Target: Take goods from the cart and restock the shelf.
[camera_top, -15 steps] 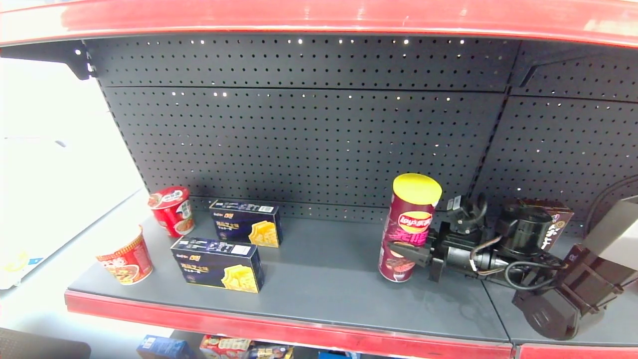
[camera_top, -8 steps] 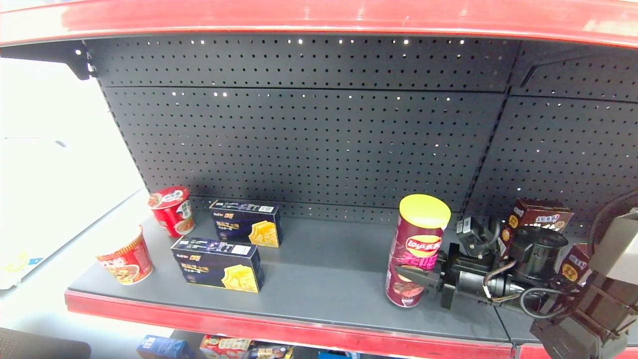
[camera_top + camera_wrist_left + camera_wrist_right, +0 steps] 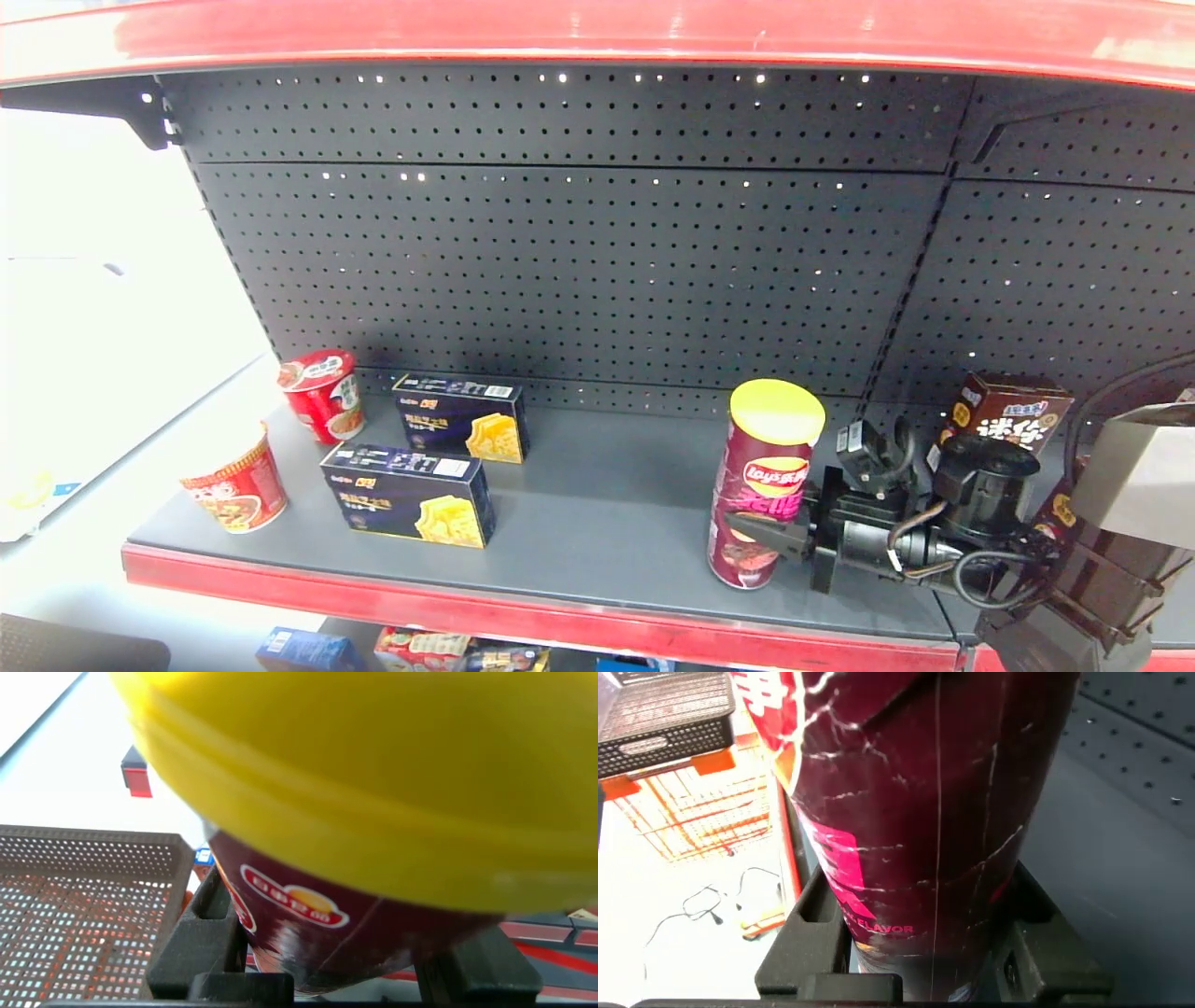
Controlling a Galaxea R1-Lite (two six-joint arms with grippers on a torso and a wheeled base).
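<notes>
My right tool (image 3: 758,539) is clenched on the lower body of the chips can (image 3: 764,485), one finger on each side. The can's long axis is near vertical, with the yellow lid (image 3: 777,412) up and the top leaning slightly toward the right. Its base is at the grey shelf (image 3: 597,523), close to the red front edge (image 3: 523,621); contact with the shelf cannot be confirmed. The can is a creased, glossy maroon cylinder. To its left, grey shelf shows as far as two dark blue boxes (image 3: 409,493), which stand on their long narrow sides. Two red noodle cups (image 3: 236,485) stand beyond them. To the right, near my arm, stand brown boxes (image 3: 1004,411). The perforated black back panel (image 3: 560,261) closes the rear. My left tool (image 3: 336,971) grasps a second chips can (image 3: 308,919) with its yellow lid toward the wrist camera, beside a perforated metal basket (image 3: 84,905).
</notes>
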